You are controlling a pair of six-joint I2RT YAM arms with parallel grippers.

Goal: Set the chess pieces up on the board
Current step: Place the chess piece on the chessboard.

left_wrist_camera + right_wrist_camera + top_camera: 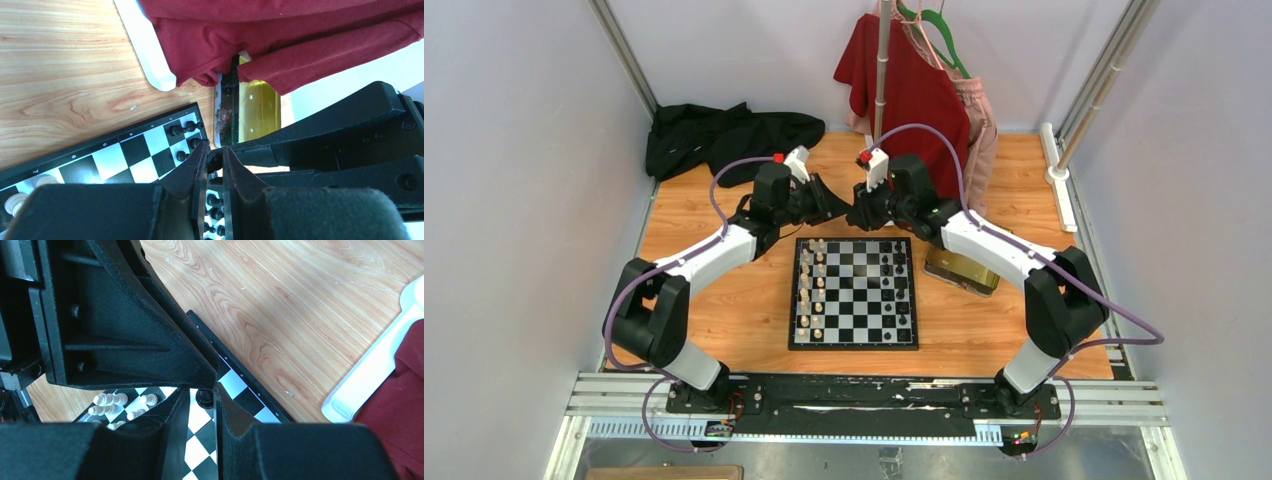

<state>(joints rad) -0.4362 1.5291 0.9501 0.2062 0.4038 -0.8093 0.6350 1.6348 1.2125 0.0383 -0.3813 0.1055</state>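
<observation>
The board [854, 340] lies mid-table, with cream-white chess pieces [812, 285] along its left side and black chess pieces [901, 285] along its right. My two grippers meet tip to tip above the board's far edge. My left gripper [840, 211] is shut on a small black piece [215, 161]. My right gripper [856, 214] has its fingers on either side of the same piece [203, 398]. One finger touches it and the other stands slightly apart, so the jaws look open. The board also shows in the left wrist view [125, 150] and the right wrist view [235, 382].
A shiny yellow-gold tray [962, 270] lies right of the board, and shows in the left wrist view [255, 110]. Red and pink clothes [914, 90] hang on a stand behind the grippers. Its white base [370, 375] sits near the board's far edge. Black cloth [724, 135] lies at the back left.
</observation>
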